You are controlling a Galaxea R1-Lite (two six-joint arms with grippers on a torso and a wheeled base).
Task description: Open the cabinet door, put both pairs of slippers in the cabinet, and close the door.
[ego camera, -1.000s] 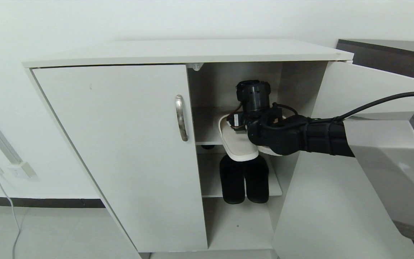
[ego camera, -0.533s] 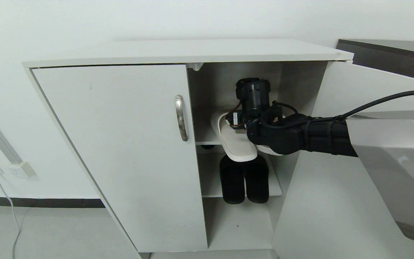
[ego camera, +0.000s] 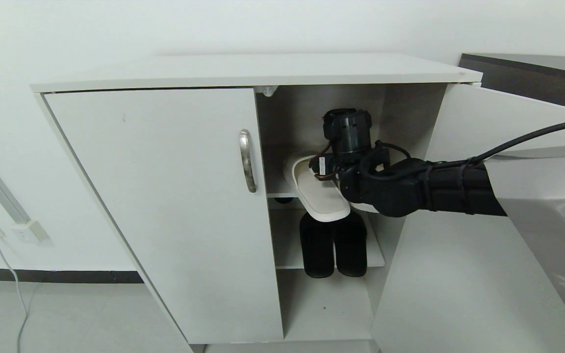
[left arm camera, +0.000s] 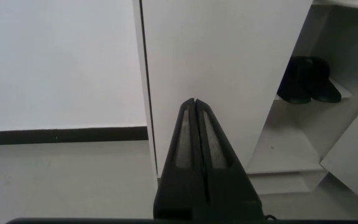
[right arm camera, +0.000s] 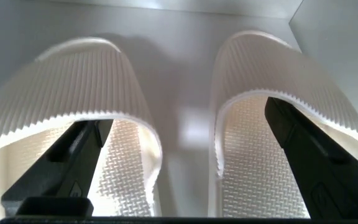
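Right jaws wide apart, left jaws together.

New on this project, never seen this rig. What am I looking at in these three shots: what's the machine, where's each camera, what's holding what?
It is a wheeled robot with two arms, each ending in a pincer-like gripper. The wide picture comes from a camera on its head, facing a white cabinet with its right door open and its left door shut. The other two pictures come from cameras on the wrists. The right arm is inside the cabinet. Its camera looks past the right gripper at the white slippers, which are on the upper shelf with their heels over the edge. The gripper is open and does not grip them. The black slippers sit on the shelf below. The left gripper is shut and empty, outside the cabinet and pointing at the shut door.
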